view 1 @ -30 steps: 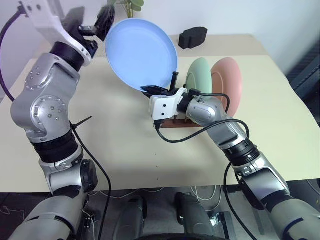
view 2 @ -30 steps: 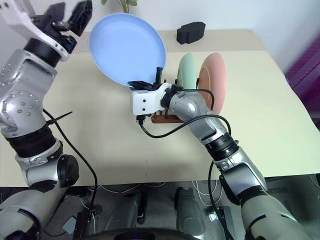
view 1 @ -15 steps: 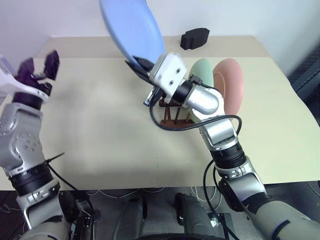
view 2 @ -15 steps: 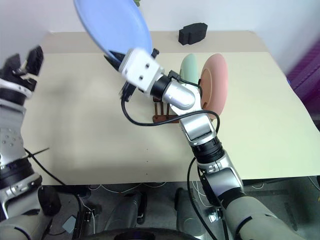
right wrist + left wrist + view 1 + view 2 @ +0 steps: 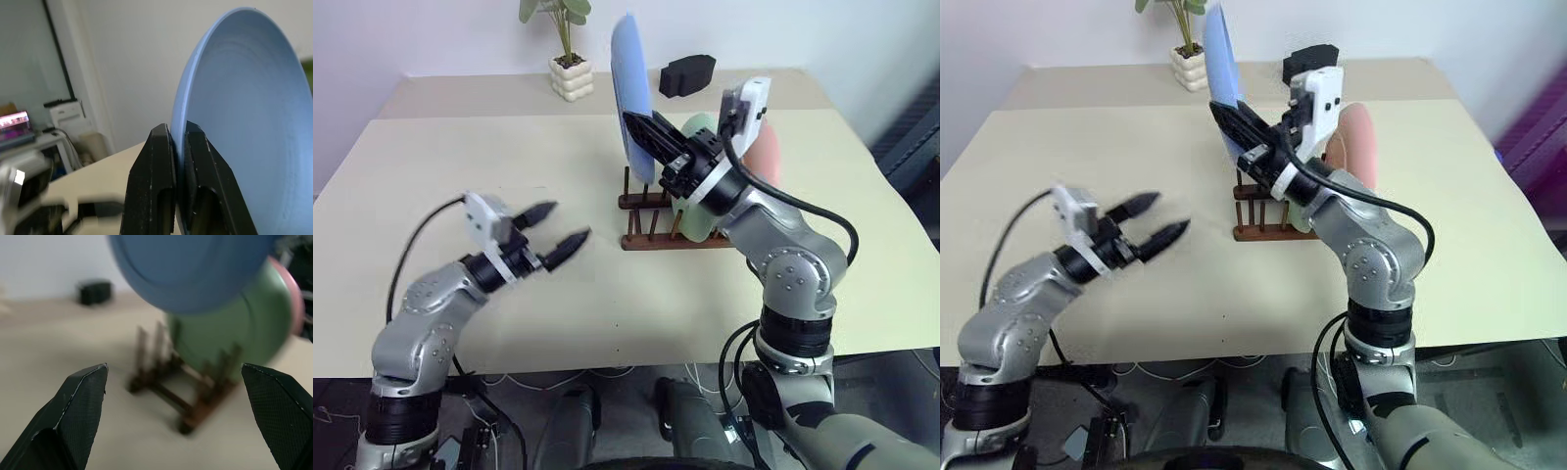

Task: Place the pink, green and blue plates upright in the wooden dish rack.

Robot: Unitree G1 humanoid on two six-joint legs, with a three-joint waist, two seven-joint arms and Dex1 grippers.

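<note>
On the table [image 5: 460, 147], the wooden dish rack [image 5: 651, 238] is being occupied by 2 upright plates, green [image 5: 230, 340] and, right of it, pink [image 5: 1356, 137]. The blue plate [image 5: 630, 93] is being held on edge above the rack's left end, pinched at its rim by the right gripper [image 5: 651, 135]. The left gripper [image 5: 558, 227] is being held wide open and empty, left of the rack.

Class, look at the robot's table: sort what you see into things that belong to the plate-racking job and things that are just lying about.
Part of the job:
- blue plate, pinched on edge in the right claw
- green plate, upright in the rack
- pink plate, upright to the right of it
- wooden dish rack
- left claw, open

Lying about:
- potted plant
- black block
</note>
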